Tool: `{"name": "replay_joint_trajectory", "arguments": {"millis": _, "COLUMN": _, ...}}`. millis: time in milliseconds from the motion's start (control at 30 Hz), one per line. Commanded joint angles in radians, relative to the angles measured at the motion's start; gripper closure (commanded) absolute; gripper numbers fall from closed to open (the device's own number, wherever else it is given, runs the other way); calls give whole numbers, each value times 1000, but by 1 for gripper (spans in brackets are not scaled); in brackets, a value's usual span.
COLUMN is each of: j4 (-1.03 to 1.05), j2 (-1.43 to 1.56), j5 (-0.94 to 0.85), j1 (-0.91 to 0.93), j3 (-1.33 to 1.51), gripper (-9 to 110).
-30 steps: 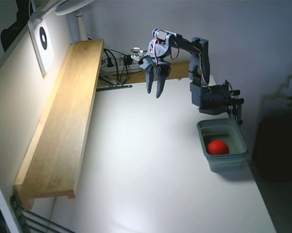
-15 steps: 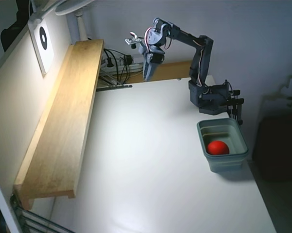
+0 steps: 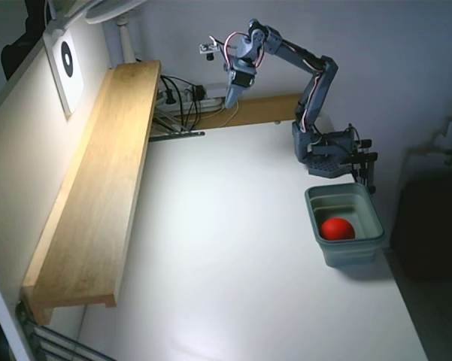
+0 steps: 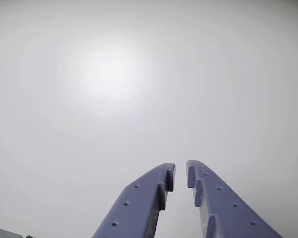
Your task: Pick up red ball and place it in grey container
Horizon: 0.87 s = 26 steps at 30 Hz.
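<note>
The red ball point(image 3: 337, 229) lies inside the grey container point(image 3: 335, 189), a grey-green tub near the table's right edge in the fixed view. My gripper point(image 3: 232, 104) hangs high over the table's back edge, far to the upper left of the tub, pointing down. In the wrist view the two blue fingers point(image 4: 139, 203) of the gripper point(image 4: 180, 171) come in from the bottom with only a thin slit between their tips. Nothing is between them, and only bare white table shows below. The ball is out of the wrist view, but a corner of the tub shows at its bottom left.
A long wooden shelf point(image 3: 98, 180) runs along the table's left side. Cables and a power strip point(image 3: 182, 98) lie at the back, under the gripper. The arm's base point(image 3: 327, 154) is clamped just behind the tub. The white table point(image 3: 226, 256) ends close to the tub's right side.
The arm has lifted and pulled back towards the rear wall, and the gripper's fingers have come together. The ball has stayed in the tub.
</note>
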Motion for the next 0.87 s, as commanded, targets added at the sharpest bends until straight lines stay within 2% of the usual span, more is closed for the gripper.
{"name": "replay_joint_trajectory", "arguments": {"millis": 0, "j4": 23, "j2": 60, "j5": 2, "j1": 53, "j3": 19, "gripper": 103}}
{"name": "replay_joint_trajectory", "arguments": {"millis": 833, "j4": 24, "j2": 88, "j5": 2, "j1": 97, "j3": 44, "gripper": 104}}
